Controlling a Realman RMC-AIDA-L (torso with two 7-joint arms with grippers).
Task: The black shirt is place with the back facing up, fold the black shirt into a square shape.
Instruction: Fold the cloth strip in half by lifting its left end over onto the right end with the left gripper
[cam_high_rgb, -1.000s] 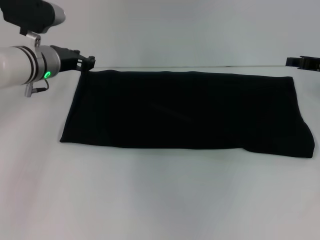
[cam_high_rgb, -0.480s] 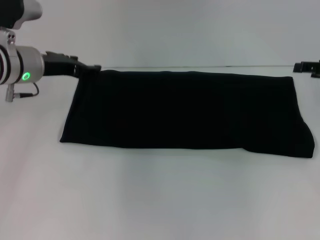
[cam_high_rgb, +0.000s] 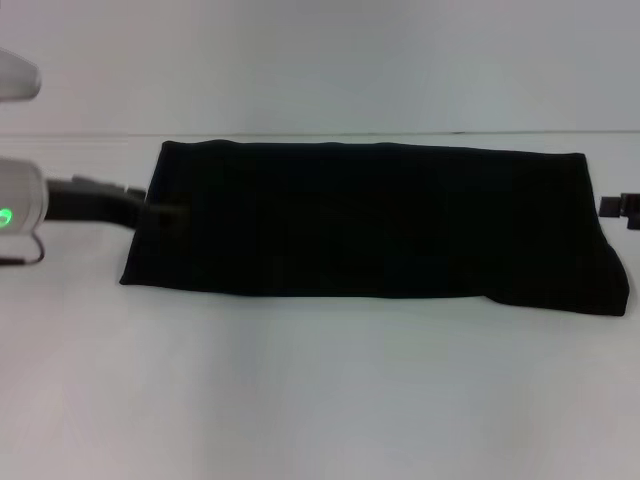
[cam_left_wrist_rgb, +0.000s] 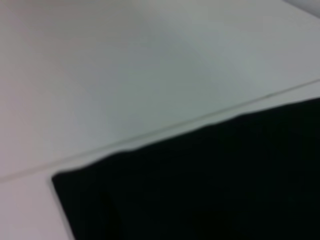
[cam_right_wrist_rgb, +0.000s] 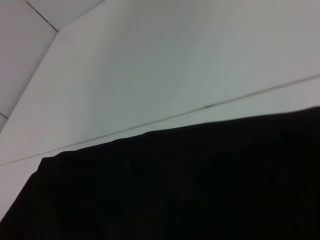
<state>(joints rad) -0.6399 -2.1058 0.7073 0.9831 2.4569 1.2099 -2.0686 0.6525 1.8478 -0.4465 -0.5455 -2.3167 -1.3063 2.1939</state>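
Black shirt (cam_high_rgb: 370, 220) lies long across frame; my left gripper (cam_high_rgb: 165, 211) touches its left edge, jaw state unclear.

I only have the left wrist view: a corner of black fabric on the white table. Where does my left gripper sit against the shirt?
Observer: In the head view, the left gripper is at the left short edge of the black shirt, about halfway along it, with its tip over the fabric.
Operator: And the right one?
Observer: The right gripper shows at the picture's right margin, level with the left one and next to the shirt's right edge. I cannot tell whether it touches.
Operator: What is the shirt's shape?
Observer: It lies flat as a long rectangle, much wider than it is deep, so it is not yet square.
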